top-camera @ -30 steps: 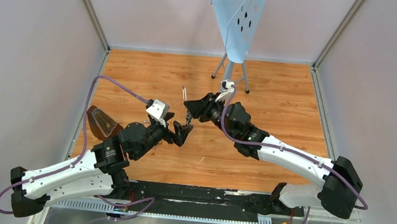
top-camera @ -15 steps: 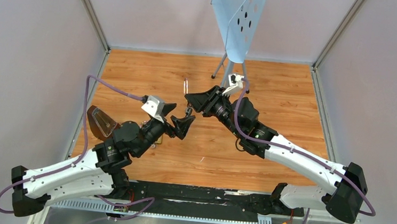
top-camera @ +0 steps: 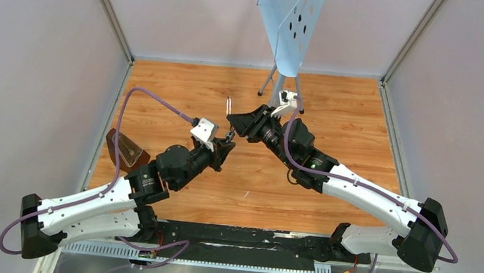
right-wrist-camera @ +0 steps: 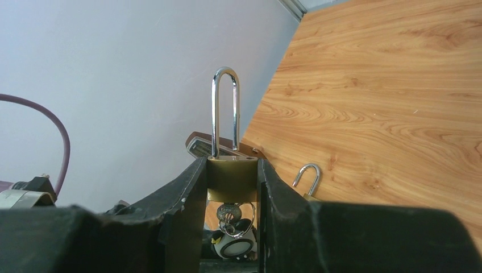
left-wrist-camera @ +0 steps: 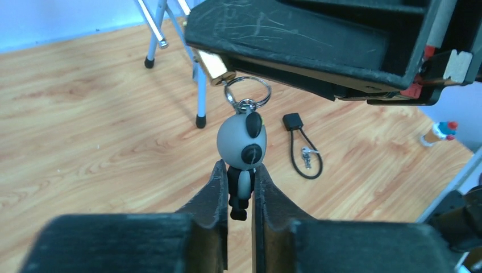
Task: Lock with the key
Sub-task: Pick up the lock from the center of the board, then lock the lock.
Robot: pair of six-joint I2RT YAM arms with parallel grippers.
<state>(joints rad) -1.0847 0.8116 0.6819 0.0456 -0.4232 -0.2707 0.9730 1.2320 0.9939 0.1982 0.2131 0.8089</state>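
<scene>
**A:** From above, who has what?

**B:** The right fingers (top-camera: 237,122) are clenched on the padlock (top-camera: 229,104), up over the middle of the counter (top-camera: 334,98). The left fingers (top-camera: 225,148) meet them from the near left.

**A:** And the left arm's camera?

**B:** The left fingers pinch a toy panda (left-wrist-camera: 241,142). A ring (left-wrist-camera: 250,91) joins it to the padlock's end.

**A:** Where is the key (right-wrist-camera: 227,211)?

**B:** The right arm's camera shows it, stuck in the bottom of the padlock. It runs in line with the tall loop (right-wrist-camera: 215,114), with its head toward the left fingers. I think the left arm is nearer, but it holds the panda, not the key.
</scene>
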